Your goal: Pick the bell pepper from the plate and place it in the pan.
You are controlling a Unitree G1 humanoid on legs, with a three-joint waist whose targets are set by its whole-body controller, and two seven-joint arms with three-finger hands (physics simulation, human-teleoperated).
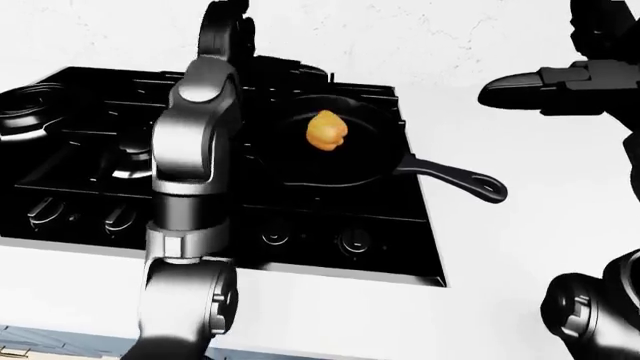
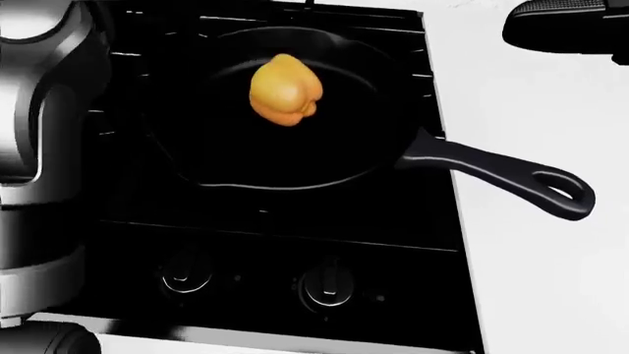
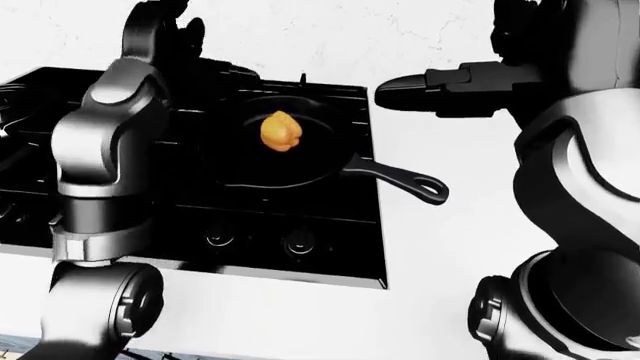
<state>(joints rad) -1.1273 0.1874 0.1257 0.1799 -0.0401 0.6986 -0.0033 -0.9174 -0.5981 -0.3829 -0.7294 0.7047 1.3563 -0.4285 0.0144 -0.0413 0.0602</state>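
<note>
Bell pepper [image 2: 284, 91] – lay in pan [image 2: 245, 158], upper centre, delivered | my left hand [image 1: 225, 19] – raised clear, empty; finger spread unreadable | right hand [image 3: 440, 88] – idle, also unreadable.

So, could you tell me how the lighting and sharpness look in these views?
Head view: pepper crisp and evenly lit, pan nearly merging with the black stove, only rim highlights separating them. Left-eye view: left arm shows soft grey reflections; its edges blur. Right-eye view: counter flat white, almost shadowless.
</note>
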